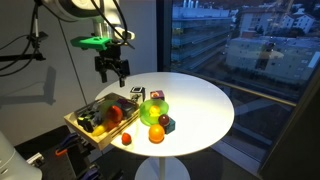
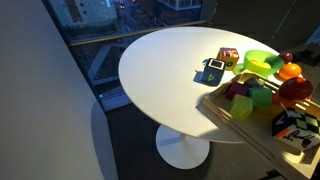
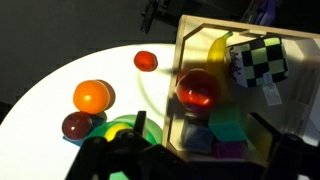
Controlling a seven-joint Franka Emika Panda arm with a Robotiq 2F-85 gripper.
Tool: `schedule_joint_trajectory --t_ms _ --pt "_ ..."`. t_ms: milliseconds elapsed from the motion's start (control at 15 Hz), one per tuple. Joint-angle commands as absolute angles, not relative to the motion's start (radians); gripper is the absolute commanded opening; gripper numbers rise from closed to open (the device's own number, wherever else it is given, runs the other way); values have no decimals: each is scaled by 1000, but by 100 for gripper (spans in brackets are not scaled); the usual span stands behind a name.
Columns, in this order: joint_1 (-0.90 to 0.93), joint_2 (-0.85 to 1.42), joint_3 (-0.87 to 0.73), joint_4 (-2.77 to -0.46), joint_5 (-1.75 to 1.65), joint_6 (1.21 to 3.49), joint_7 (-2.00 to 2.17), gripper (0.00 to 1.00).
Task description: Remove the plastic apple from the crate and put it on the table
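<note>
The plastic apple [image 3: 197, 88] is a glossy red ball lying inside the light-wood crate [image 3: 178, 70], near the wall that faces the table's middle. It also shows in both exterior views [image 1: 115, 113] [image 2: 295, 90]. The crate [image 1: 82, 124] [image 2: 235, 118] sits at the edge of the round white table [image 1: 205, 105] [image 2: 160, 70]. My gripper [image 1: 112, 70] hangs open and empty above the crate. In the wrist view its dark fingers [image 3: 198, 152] frame the bottom edge, over the crate's blocks and a little short of the apple.
The crate also holds a yellow banana [image 3: 218, 50], a checkered cube [image 3: 258, 60] and green [image 3: 228, 125] and purple blocks. On the table beside it are an orange ball [image 3: 92, 96], a darker red ball [image 3: 77, 125], a green bowl [image 3: 125, 130] and a small red piece [image 3: 146, 61].
</note>
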State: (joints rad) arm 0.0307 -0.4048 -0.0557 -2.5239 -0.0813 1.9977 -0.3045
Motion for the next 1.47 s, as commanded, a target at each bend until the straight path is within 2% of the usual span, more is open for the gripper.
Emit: schedule_joint_trajectory --t_ms 0,600,1400 --pt "43 -322 -26 -2531 -76 2098 -246 100" --pt "40 -187 -10 -2536 -71 2145 -251 100" --pt "36 -165 -9 -2539 -80 2143 -258 100"
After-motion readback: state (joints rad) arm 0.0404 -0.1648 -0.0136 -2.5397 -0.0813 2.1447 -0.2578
